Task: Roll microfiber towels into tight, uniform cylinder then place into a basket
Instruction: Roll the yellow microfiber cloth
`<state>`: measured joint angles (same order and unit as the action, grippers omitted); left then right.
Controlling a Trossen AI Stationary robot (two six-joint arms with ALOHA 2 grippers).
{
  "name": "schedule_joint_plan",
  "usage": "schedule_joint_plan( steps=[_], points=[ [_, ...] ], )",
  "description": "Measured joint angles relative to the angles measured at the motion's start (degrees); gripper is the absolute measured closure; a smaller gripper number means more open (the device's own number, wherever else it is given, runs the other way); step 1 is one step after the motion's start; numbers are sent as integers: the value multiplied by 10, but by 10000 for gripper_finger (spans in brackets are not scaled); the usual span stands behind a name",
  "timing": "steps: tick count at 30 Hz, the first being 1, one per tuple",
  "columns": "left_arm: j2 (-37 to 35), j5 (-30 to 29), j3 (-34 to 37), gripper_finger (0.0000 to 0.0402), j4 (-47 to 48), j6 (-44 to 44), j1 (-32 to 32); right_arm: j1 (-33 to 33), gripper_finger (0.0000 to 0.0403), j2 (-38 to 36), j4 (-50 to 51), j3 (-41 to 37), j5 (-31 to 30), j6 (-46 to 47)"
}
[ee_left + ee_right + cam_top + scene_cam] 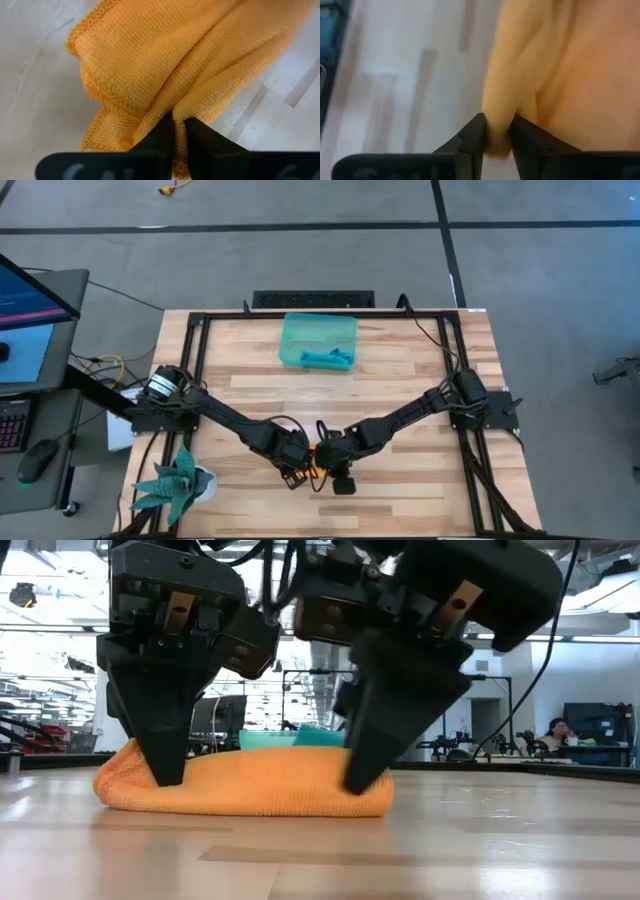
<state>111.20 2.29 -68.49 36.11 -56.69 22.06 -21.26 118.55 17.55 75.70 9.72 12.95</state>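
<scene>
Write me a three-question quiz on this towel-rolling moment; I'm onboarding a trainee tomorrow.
1. True or false: the left claw is pinching the orange towel.
2. What lies in the teal basket?
A. a rolled blue towel
B. nothing
C. the plant
3. Fill in: the potted plant stands at the table's near-____ corner.

Key: 1 true; 2 A; 3 left.

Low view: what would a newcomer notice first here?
The orange towel, bunched into a low roll on the table's near half, with both claws on it: left claw pinching a fold, right claw around another. Farther back, the teal basket holds a blue towel.
</scene>
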Motion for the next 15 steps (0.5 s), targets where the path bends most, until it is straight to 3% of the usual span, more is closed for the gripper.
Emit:
schedule_joint_plan(
  steps=[5, 11, 15],
  points=[
    [0, -1, 0, 381, -4, -1, 0, 12, 285, -36, 93, -5, -10, 17],
    [0, -2, 1, 381, -9, -1, 0, -6, 285, -85, 137, -3, -123, 2],
    [0, -2, 1, 381, -9, 0, 0, -45, 285, -92, 106, -2, -167, -54]
  ],
)
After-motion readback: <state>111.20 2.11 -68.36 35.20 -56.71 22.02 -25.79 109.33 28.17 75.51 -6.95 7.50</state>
